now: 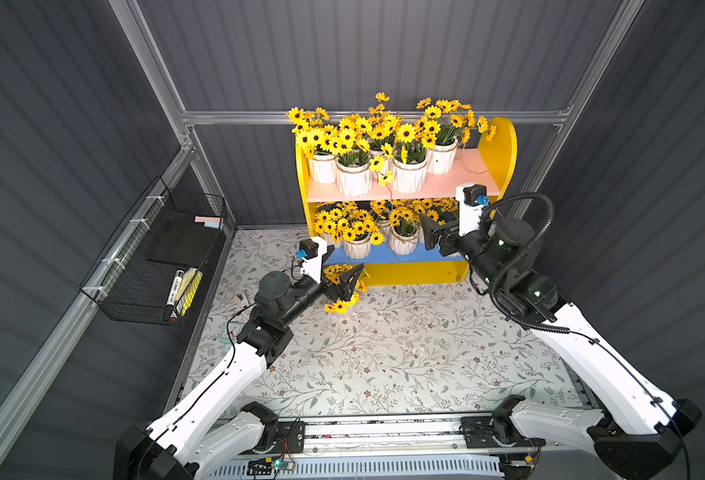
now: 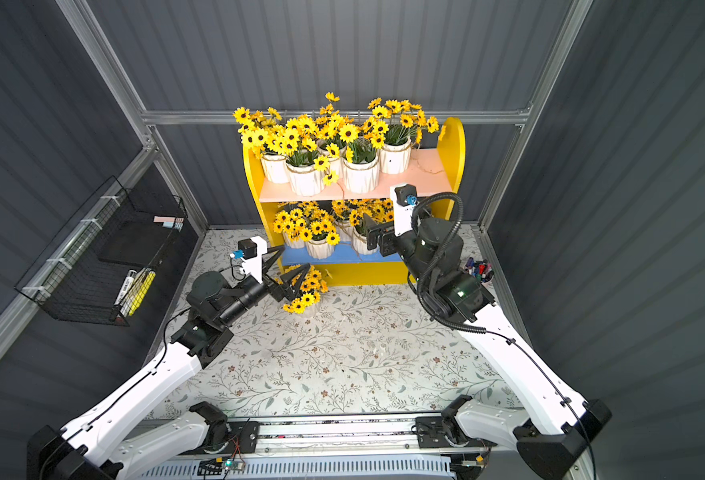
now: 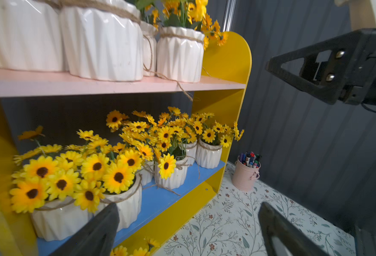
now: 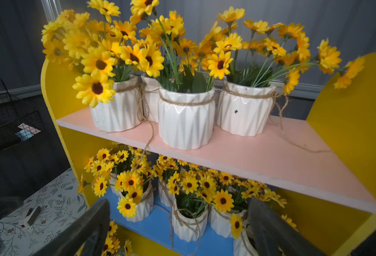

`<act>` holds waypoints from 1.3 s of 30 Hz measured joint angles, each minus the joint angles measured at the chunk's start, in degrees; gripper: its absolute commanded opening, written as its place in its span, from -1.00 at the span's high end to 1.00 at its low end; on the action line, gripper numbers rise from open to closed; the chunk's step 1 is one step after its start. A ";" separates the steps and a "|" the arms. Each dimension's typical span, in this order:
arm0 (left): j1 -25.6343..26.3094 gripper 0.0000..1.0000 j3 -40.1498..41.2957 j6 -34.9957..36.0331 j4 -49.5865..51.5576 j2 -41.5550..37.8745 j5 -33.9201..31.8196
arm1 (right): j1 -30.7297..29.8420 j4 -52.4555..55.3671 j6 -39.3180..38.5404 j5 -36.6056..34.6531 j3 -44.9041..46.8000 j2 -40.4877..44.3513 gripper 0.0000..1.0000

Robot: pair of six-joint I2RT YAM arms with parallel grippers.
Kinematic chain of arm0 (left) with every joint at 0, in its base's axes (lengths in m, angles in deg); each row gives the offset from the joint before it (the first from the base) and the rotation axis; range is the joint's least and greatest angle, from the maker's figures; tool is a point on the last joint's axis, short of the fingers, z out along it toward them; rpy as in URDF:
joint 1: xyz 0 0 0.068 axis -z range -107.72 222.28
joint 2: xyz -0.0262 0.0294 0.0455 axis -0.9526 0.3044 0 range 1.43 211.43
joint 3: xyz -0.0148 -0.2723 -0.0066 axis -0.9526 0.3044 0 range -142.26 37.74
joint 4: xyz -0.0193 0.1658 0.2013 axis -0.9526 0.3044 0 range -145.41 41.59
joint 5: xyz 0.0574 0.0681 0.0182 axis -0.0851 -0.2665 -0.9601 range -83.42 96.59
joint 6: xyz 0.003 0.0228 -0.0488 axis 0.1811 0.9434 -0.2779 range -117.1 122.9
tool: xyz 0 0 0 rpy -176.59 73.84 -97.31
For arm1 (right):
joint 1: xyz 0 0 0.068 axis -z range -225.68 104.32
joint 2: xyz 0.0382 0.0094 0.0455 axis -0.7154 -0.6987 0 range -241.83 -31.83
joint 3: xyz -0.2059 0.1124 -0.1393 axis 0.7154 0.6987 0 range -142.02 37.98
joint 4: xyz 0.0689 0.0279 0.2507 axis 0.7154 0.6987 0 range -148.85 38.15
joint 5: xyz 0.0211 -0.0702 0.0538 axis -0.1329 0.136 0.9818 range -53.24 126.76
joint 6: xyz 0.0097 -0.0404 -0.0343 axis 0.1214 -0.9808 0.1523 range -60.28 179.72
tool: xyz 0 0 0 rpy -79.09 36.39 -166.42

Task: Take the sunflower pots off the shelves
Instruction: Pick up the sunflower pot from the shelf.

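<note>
The shelves (image 1: 502, 149) stand at the back of the table, with yellow side panels. Several sunflower pots (image 1: 409, 174) crowd the pink upper board (image 4: 260, 155), and several more (image 4: 189, 223) fill the blue lower board (image 3: 160, 199). One sunflower pot (image 2: 305, 293) sits on the table just before the shelves' left end. My left gripper (image 2: 286, 268) hovers open over that pot, and its fingers (image 3: 102, 230) hold nothing. In front of the upper board my right gripper (image 1: 429, 232) is open facing the pots there. It grips none of them.
A black wire basket (image 1: 155, 257) with markers hangs on the left wall. A pink cup of pens (image 3: 245, 175) stands on the table right of the shelves. A small white object (image 4: 29, 216) lies on the floral cloth near the left arm.
</note>
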 measured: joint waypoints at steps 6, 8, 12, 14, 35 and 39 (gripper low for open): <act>-1.84 -0.99 0.26 0.09 -1.07 -2.23 -1.86 | 2.62 -0.70 -0.04 3.80 -7.80 -7.32 -0.98; -2.49 -0.99 0.26 0.04 -1.09 -1.97 -1.81 | 3.74 -0.98 0.04 5.01 -10.25 -9.86 -0.98; -3.28 -0.99 0.26 -0.20 -1.07 -1.70 -1.60 | 5.51 -1.11 0.15 7.28 -14.53 -14.21 -0.98; -3.45 -0.99 0.26 -0.33 -1.11 -1.70 -1.40 | 6.23 -1.03 0.15 8.50 -17.20 -16.72 -0.98; -4.20 -0.99 0.26 -0.33 -1.18 -1.70 -0.07 | 8.81 -1.33 1.75 14.97 -28.72 -29.73 -0.98; -4.44 -0.99 0.26 -0.33 -1.18 -1.70 0.15 | 8.92 -1.36 1.77 15.13 -30.10 -31.21 -0.98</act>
